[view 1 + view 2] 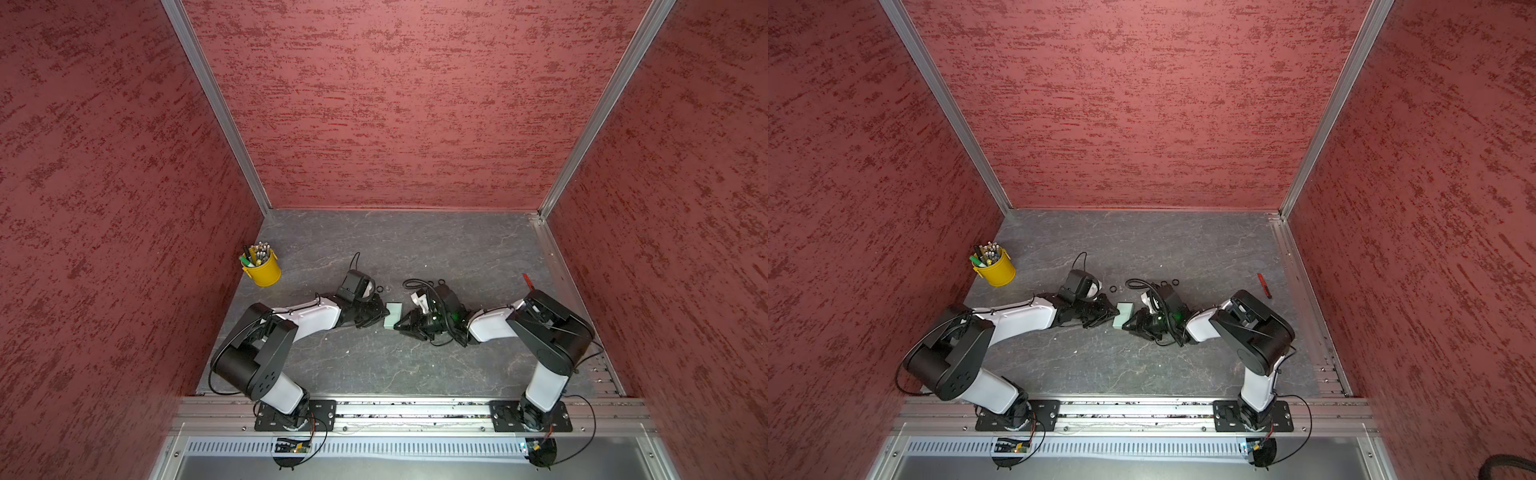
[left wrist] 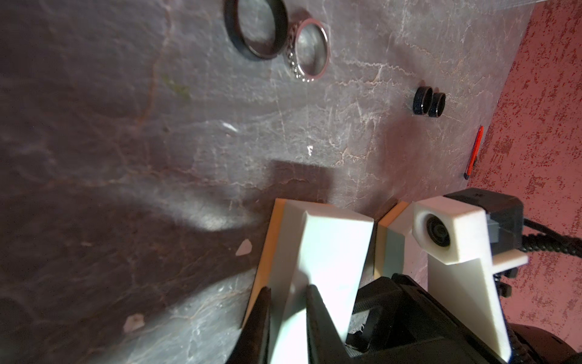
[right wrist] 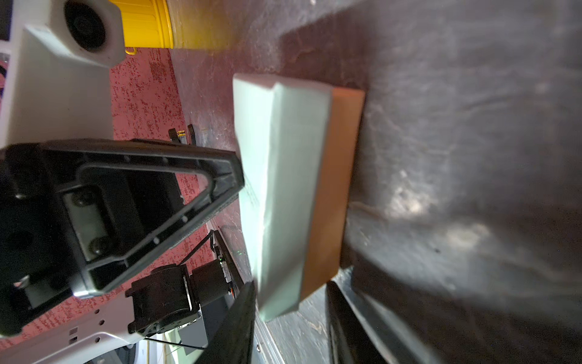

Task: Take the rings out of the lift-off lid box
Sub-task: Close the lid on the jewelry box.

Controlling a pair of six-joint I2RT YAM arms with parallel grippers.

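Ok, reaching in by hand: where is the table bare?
Bare: the table along the back wall, and the near stretch in front of the mint box. Crowded: mid-table, where left gripper and right gripper meet at the box, rings behind.

White-shelled arms (image 1: 309,318) with black joints (image 1: 249,361), looping black cables (image 1: 415,282), screwed black base plates (image 1: 324,411).

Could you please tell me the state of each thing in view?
rings: all four out, on the table.
mint-green box: between the grippers; lid unclear.
left gripper: shut on the mint-green box.
right gripper: astride the box's end; grip unclear.
yellow bucket: upright, holding pens.
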